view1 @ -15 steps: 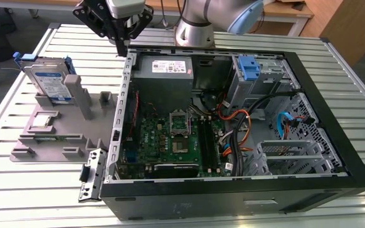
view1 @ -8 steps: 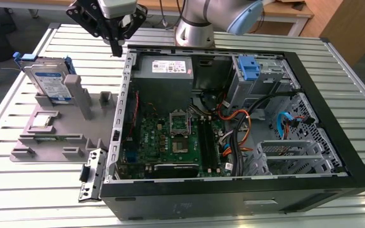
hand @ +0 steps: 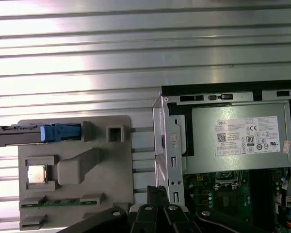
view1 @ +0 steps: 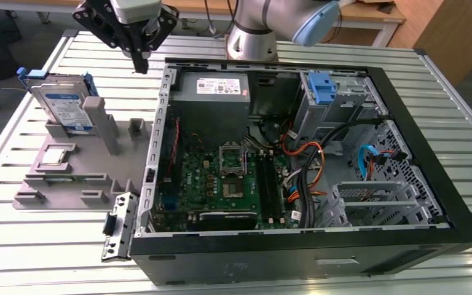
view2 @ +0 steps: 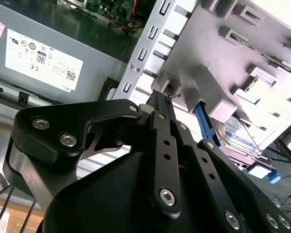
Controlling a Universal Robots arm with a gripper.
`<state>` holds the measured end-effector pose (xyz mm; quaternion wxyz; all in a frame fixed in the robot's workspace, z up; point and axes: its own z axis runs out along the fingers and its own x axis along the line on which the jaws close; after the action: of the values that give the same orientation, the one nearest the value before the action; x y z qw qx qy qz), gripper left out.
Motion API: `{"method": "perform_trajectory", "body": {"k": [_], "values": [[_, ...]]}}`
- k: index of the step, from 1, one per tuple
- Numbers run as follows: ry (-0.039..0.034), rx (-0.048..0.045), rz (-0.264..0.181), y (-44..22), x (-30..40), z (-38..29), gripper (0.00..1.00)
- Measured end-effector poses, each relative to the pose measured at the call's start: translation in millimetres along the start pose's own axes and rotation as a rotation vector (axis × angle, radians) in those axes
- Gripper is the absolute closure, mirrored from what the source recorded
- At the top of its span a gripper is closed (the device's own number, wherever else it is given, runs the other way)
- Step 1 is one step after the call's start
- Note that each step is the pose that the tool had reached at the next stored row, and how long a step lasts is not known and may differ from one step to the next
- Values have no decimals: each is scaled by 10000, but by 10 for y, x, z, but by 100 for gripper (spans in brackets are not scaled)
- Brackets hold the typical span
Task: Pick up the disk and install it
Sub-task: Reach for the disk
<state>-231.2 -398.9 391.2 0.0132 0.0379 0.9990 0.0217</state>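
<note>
The hand (view1: 142, 61) hangs above the slatted metal desk (view1: 23, 246), over the gap between a grey fixture (view1: 72, 166) and the rear corner of the open computer case (view1: 432, 184). Its fingers look pressed together with nothing between them, though the exterior view shows them from far off; in both wrist views they meet at a single dark tip.

The disk (view1: 62, 106) is below the hand, on the side away from the case. It stands on edge in a slot of the grey fixture, with its white-and-blue label facing outward and the print too small to read. The first wrist view shows the disk (hand: 19, 132) edge-on with a blue carrier tab at its end.

A small square silver chip (hand: 36, 174) lies flat in another pocket of the fixture, farther from the hand than the disk. On the hand's other side, just inside the case wall, the power supply (hand: 233, 141) carries a white label crowded with certification marks and a barcode.
</note>
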Motion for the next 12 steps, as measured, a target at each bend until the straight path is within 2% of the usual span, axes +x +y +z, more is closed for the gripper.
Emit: {"method": "perform_trajectory", "body": {"k": [12], "values": [[-1,-1,0,-15,191,0,90]]}}
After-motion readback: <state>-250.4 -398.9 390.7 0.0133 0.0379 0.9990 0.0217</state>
